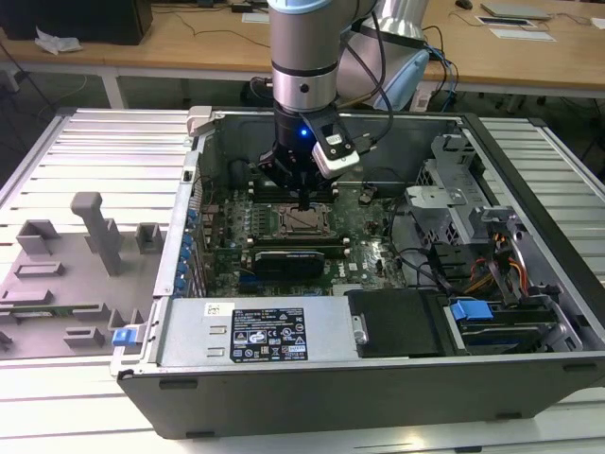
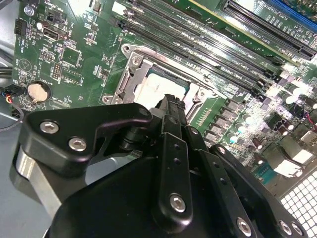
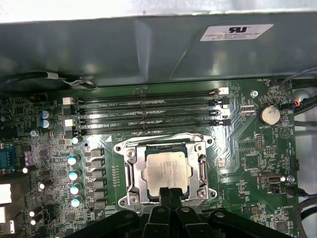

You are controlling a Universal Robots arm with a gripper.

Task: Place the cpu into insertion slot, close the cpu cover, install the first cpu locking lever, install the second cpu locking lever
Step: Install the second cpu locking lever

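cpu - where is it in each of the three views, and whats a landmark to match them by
Exterior view: the cpu sits mid-motherboard inside the open case, just below the gripper.
First wrist view: the cpu lies inside the closed cpu cover, the fingertips over its near edge.
Second wrist view: the cpu shows past the gripper body.
Shared landmark: the memory slots beside the socket.

Exterior view is evenly lit from overhead, soft shadows inside the case (image 1: 529, 312), pretty sharp overall. Second wrist view has blown-out glare on the motherboard (image 2: 297, 94) and a blurry, dark claw (image 2: 171, 106) up close. First wrist view is dimmer, w/ mild shine on the cpu (image 3: 166, 171).
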